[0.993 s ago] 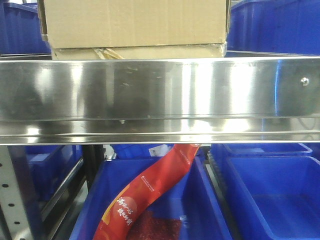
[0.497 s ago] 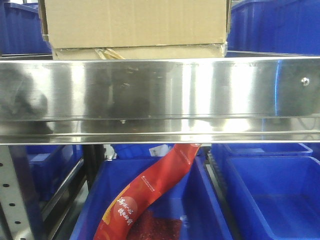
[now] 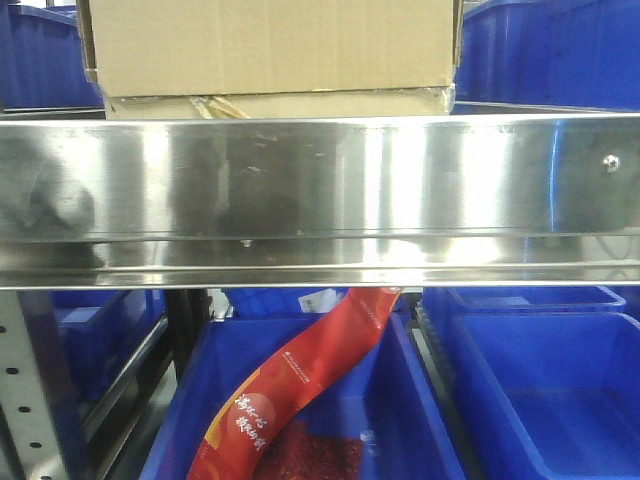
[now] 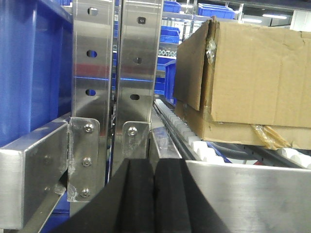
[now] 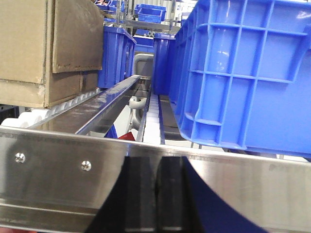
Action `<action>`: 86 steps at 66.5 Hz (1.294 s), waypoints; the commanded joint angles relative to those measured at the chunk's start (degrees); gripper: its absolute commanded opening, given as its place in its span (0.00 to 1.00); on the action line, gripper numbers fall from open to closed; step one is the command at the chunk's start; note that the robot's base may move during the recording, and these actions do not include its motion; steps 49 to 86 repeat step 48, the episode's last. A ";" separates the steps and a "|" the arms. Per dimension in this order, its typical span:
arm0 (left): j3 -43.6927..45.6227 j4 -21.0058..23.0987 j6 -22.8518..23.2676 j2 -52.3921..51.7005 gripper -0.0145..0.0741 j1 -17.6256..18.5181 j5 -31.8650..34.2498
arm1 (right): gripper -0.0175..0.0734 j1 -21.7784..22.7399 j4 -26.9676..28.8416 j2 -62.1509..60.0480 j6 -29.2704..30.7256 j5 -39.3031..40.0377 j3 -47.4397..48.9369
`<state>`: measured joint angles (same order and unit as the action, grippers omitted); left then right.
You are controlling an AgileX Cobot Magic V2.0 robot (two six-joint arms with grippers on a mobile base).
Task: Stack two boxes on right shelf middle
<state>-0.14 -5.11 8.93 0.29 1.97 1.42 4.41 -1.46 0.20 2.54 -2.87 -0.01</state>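
Already stacked: the large plain brown corrugated cardboard carton (image 3: 268, 45) sits squarely on top of the thin flat brown cardboard carton (image 3: 280, 103), which lies on the shiny stainless-steel shelf board (image 3: 320, 200) just behind its broad reflective front lip; a small screw (image 3: 609, 162) shows near the lip's right end. Front view: both cartons occupy the left-to-centre span of the shelf, with blue plastic bins (image 3: 550, 50) behind and to the right. Below the shelf, a long red printed packet (image 3: 300, 385) leans diagonally in a lower blue bin (image 3: 420, 420). Left wrist view: the same stack (image 4: 252, 82) rests on white rollers (image 4: 194, 141), a yellowish tape tuft (image 4: 269, 136) hanging from the lower carton's edge; perforated steel uprights (image 4: 116, 73) stand to the left. Left end effector (image 4: 154, 199): two black pads pressed together, only a thin seam between them, nothing held, just in front of the shelf lip. Right wrist view: right end effector (image 5: 156, 199) likewise together and holding nothing, in front of the lip; cartons at upper left, well apart from it, and a large blue ribbed crate (image 5: 243, 77) on the right.
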 commanded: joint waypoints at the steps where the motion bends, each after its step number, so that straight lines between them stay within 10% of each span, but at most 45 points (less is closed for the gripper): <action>1: 0.14 -0.34 0.42 -0.29 0.04 -0.16 0.11 | 0.01 0.38 0.32 -0.20 0.38 0.74 0.01; 86: 0.14 -0.34 0.42 -0.29 0.04 -0.16 0.11 | 0.01 0.38 0.32 -0.20 0.38 0.74 0.01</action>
